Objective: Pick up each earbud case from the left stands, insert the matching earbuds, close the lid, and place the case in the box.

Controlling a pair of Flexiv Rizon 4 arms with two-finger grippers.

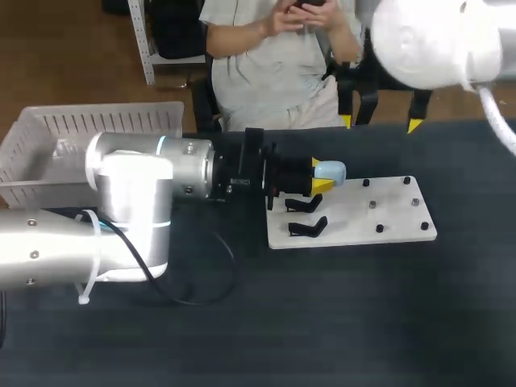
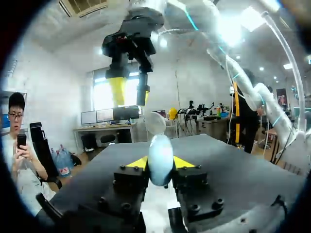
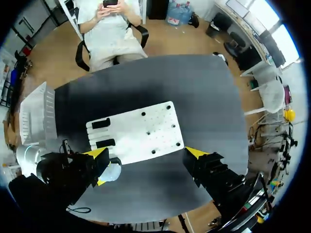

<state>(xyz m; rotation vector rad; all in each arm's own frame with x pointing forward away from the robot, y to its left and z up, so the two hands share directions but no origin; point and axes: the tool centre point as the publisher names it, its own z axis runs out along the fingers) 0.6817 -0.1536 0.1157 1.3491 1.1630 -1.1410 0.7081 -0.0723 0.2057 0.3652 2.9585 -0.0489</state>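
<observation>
Dark worktop (image 1: 363, 322) under everything. Left arm (image 1: 129, 201) in from the left side, thick and silver, laid out low and level across the worktop toward the middle. Right arm (image 1: 427, 40) up high at the far right corner, well above the surface. White slatted box (image 1: 48, 145) at the left rear, behind the left arm. White board (image 1: 379, 218) flat near the middle, just right of the left arm's wrist.

Left end effector (image 2: 160, 162) clamped from both sides on a pale blue earbud case (image 2: 160, 155), with the case held at the board's left end, near the stands but apart from them. Lid up or down: impossible to tell. Right end effector (image 3: 146, 153) spread wide with nothing between its fingers, hanging above the board and looking straight down on it; seen from the left wrist, above and ahead of the case.

Three black stands (image 1: 310, 228) side by side on the board's left part. A few small dark studs (image 1: 372, 205) scattered over the board's right part, too small to make out.
</observation>
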